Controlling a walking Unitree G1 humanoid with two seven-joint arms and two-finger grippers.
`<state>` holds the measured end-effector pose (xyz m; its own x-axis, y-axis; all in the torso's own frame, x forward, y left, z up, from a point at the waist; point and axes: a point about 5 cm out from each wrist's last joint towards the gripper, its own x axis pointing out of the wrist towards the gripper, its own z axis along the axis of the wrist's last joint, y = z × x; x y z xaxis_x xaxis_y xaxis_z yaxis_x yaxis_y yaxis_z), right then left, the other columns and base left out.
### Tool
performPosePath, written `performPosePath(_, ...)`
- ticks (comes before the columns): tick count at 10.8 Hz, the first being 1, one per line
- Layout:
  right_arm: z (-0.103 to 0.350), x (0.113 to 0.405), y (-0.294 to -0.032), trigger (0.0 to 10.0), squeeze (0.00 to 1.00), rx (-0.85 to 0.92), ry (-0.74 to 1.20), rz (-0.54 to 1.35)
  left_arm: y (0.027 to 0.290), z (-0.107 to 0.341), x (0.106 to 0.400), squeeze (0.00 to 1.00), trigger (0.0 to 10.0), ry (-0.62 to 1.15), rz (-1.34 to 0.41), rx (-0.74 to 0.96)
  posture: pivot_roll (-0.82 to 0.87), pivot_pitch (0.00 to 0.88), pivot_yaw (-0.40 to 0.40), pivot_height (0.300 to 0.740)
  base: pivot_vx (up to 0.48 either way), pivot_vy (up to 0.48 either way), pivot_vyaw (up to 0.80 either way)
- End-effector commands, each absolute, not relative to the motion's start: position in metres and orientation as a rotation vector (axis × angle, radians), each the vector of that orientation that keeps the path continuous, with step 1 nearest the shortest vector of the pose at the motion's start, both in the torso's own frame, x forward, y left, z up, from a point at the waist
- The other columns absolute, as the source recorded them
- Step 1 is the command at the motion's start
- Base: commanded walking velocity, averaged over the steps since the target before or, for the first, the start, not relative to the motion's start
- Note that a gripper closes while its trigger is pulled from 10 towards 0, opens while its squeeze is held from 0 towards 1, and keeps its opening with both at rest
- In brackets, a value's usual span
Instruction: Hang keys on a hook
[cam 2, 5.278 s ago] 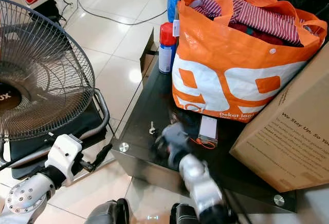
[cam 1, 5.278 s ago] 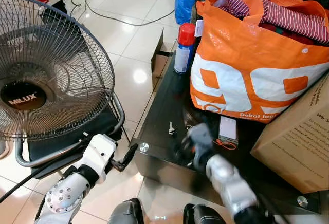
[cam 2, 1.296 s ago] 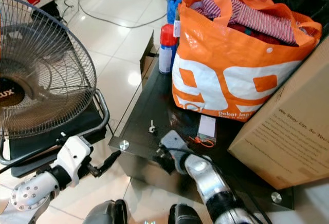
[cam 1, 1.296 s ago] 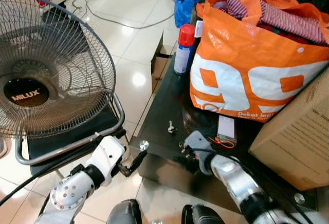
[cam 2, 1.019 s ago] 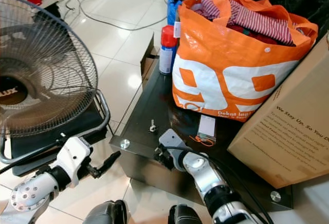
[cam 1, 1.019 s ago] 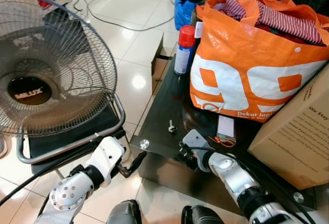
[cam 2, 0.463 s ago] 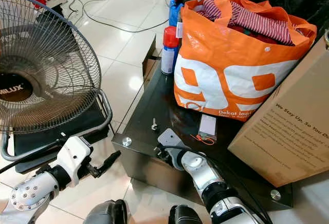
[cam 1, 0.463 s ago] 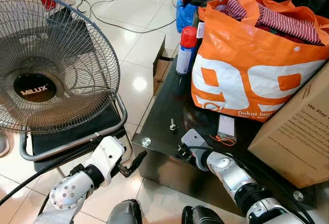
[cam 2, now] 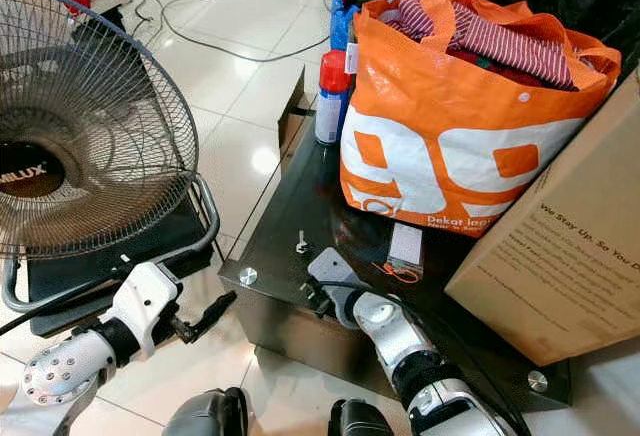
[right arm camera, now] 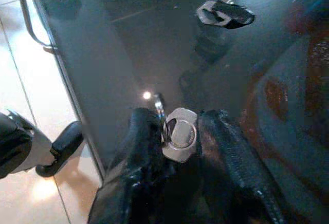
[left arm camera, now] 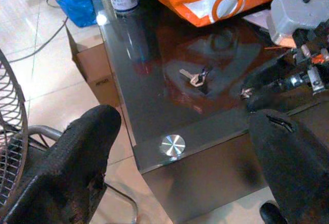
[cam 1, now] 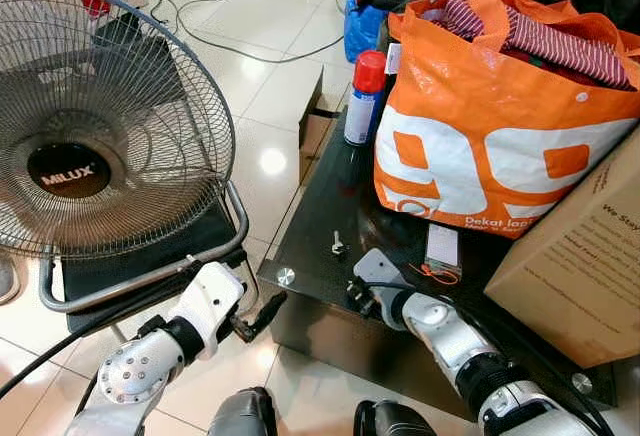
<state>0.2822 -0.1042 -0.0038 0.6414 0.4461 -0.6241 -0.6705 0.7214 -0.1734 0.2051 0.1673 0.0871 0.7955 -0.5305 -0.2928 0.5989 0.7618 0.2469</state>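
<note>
Item: keys. One silver key (right arm camera: 180, 134) sat pinched between the black fingers (right arm camera: 146, 142) of the right end effector (right arm camera: 177, 147), low over the dark glass desk (cam 1: 310, 216) near its front corner. A second key (left arm camera: 193, 76) with a dark tag lay flat on the glass a little farther in, apart from the right end effector.

Handling, as judged: small, light, rigid metal, likely slick against the glass and against rubbery finger pads. Flat-lying keys offer little edge to catch; the broad bow end was the sensible place to hold, leaving the ring or hole free for a hook. A held key could pivot or slip if the pinch was off-centre.

Right end effector: fingers drawn in narrow, clamped on the bow of the silver key, with a short sliver of metal protruding beside the finger on one side. Whether a ring joined it to the key on the desk could not be told.

Left end effector (left arm camera: 180, 167): fingers spread wide, holding nothing, hovering off the desk's front edge above the tiled floor (cam 1: 270, 76), pointed toward the key on the glass.

Surroundings: orange bag (cam 1: 490, 146) of clothes, spray can (cam 1: 363, 98), cardboard box (cam 1: 580, 266) on the desk; a standing fan (cam 1: 100, 126) beside it. No hook could be made out.
</note>
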Motion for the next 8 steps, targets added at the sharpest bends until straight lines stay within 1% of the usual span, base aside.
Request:
performPosePath(1,-0.014,0.275,-0.116,0.0,0.00,-0.417,0.659,0.613,0.166,0.084,0.203,0.00,10.0,0.226,-0.640,0.350,0.03,0.156,-0.019,0.740,0.000,0.000,0.00)
performPosePath(3,-0.012,0.278,-0.116,0.4,0.00,-0.408,0.641,0.606,0.166,0.084,0.204,0.00,10.0,0.224,-0.637,0.351,0.03,0.153,-0.019,0.740,0.000,0.000,0.00)
performPosePath(8,0.001,0.286,-0.128,0.0,0.00,-0.316,0.567,0.534,0.165,0.085,0.209,0.00,10.0,0.207,-0.627,0.351,0.03,0.123,-0.021,0.740,0.000,0.000,0.00)
